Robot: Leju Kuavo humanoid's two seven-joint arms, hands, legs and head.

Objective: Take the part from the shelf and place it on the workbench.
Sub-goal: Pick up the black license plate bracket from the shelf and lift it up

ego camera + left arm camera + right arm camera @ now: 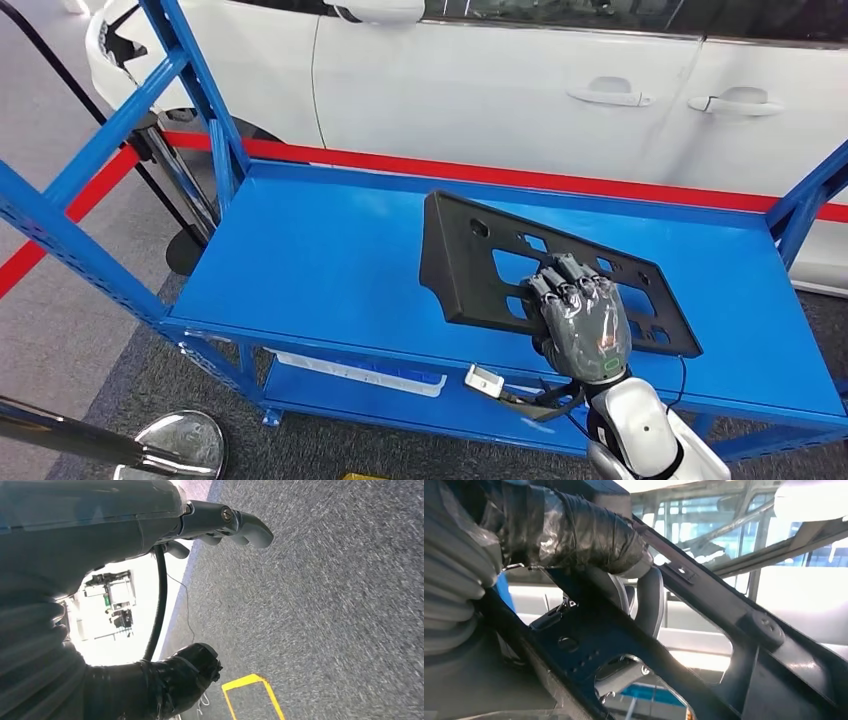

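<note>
We see one blue shelf point(330, 260) beside one white car point(500, 80); our right hand point(580, 320) grips one black part point(470, 265); left hand point(220, 525) open, holding nothing.

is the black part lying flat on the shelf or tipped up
Tipped up: the black part has its far edge raised off the blue shelf, with the right hand gripping it.

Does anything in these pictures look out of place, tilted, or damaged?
Nothing looks damaged or spilled. The black plastic part is tilted, one long edge raised off the blue shelf, but only because the right hand grips it. The left hand holds nothing and hangs over grey carpet.
</note>
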